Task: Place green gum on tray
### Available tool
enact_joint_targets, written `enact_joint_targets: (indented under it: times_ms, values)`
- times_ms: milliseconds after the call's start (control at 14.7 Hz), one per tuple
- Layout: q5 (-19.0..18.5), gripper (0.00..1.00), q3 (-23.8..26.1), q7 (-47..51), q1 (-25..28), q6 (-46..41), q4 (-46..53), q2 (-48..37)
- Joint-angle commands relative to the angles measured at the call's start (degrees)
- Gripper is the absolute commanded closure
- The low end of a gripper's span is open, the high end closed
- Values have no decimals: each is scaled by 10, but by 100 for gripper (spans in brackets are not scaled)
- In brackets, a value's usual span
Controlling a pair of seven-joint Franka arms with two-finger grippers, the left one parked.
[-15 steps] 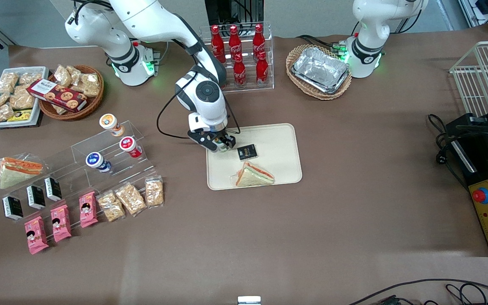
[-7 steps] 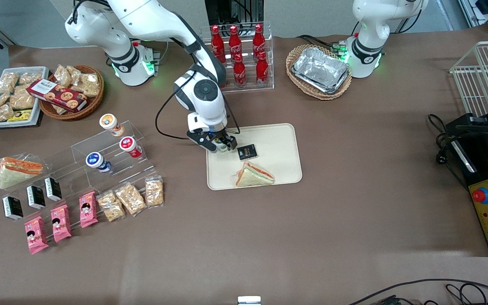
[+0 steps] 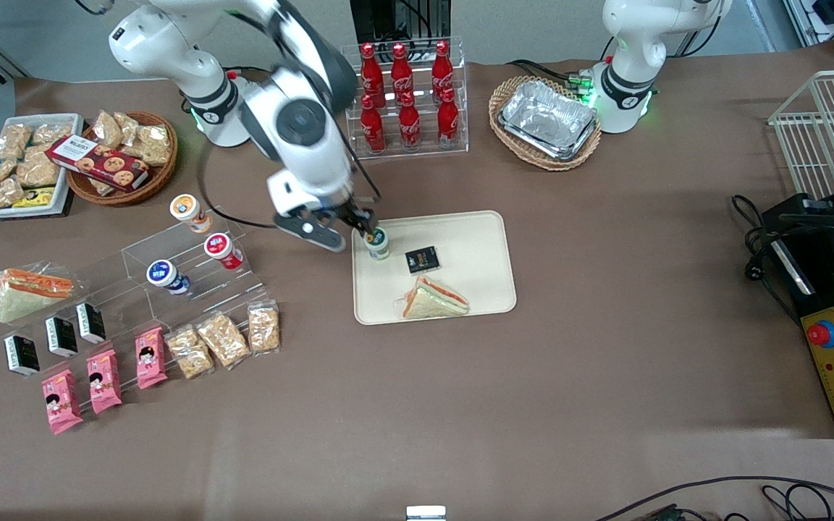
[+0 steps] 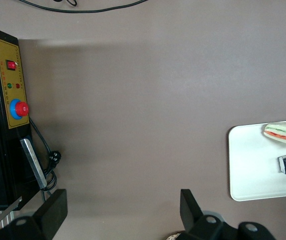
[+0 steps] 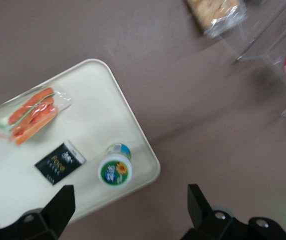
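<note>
Rising away from the green gum [image 3: 377, 242], the end effector [image 3: 337, 230] is hanging wide open above it. Standing near the tray's [image 3: 478, 286] eleven o'clock corner, the gum is risking a tip if bumped.

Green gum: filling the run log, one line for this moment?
gum: upright on tray | gripper: open, above, clear | sandwich, black packet: on tray

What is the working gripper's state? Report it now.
Gripper: open, holding nothing, raised above the small white green-lidded gum canister, which stands free on the cream-beige rectangular plastic tray.
</note>
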Motion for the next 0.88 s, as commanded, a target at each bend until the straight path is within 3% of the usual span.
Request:
enact_joint_targets:
  times_ms: [0, 136, 272, 340, 815]
  values:
    - [8, 0, 1, -89, -22, -150, 137, -10]
    - [-18, 0, 0, -129, -24, -157, 159, -19]
    - [-80, 0, 1, -192, -43, -151, 158, -28]
    - [-88, 0, 1, -227, -58, -148, 158, -30]
    - [-85, 0, 9, -547, -246, -134, 151, -51]
